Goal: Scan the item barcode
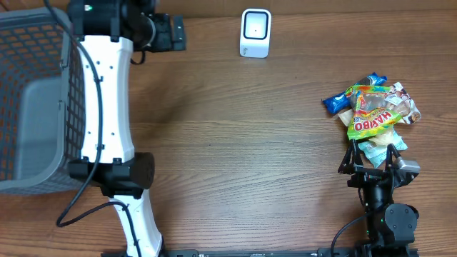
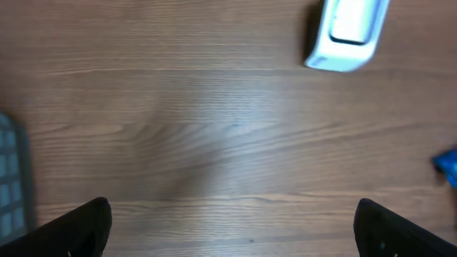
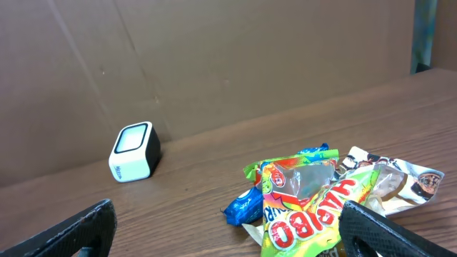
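A pile of snack packets lies at the table's right, topped by a green-and-yellow Haribo bag (image 1: 373, 120) (image 3: 314, 207), with a blue packet (image 1: 334, 104) (image 3: 246, 207) on its left side. The white barcode scanner (image 1: 255, 33) (image 3: 134, 151) (image 2: 348, 34) stands at the far middle. My right gripper (image 1: 370, 160) (image 3: 235, 239) is open just in front of the pile, and the Haribo bag lies ahead between its fingers, untouched. My left gripper (image 1: 177, 32) (image 2: 235, 235) is open at the far left, over bare wood, pointing toward the scanner and holding nothing.
A grey mesh basket (image 1: 28, 107) (image 2: 11, 185) fills the left edge of the table. A white-and-brown packet (image 3: 407, 178) lies at the pile's right side. A brown cardboard wall (image 3: 214, 57) rises behind the scanner.
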Action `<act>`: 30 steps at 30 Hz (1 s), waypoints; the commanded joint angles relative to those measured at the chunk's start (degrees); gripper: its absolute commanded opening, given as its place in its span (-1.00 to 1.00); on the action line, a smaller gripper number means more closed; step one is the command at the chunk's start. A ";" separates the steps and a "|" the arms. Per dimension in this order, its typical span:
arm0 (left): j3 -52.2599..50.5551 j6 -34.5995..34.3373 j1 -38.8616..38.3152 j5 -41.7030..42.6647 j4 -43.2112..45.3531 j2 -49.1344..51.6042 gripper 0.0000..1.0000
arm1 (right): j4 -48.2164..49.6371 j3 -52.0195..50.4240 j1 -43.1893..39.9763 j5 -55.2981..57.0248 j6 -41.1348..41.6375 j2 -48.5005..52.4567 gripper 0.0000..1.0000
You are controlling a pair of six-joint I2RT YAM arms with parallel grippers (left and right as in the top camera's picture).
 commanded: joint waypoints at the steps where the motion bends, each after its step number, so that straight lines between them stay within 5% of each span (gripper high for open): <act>1: 0.33 -0.15 -4.74 -0.11 0.07 -2.91 1.00 | 0.22 -0.59 0.26 0.00 -0.13 -0.68 1.00; 8: -6.73 1.62 -8.98 -9.68 5.09 -10.05 0.99 | 0.22 -0.59 0.26 0.00 -0.13 -0.68 1.00; 13: -38.07 2.95 -5.33 -8.94 30.42 -26.82 1.00 | 0.22 -0.59 0.26 0.00 -0.13 -0.68 1.00; 19: -71.80 9.75 4.48 2.38 55.89 -46.31 1.00 | 0.22 -0.59 0.26 0.00 -0.13 -0.68 1.00; 30: -113.50 17.99 15.74 5.75 77.42 -80.89 0.99 | 0.22 -0.59 0.26 0.00 -0.13 -0.68 1.00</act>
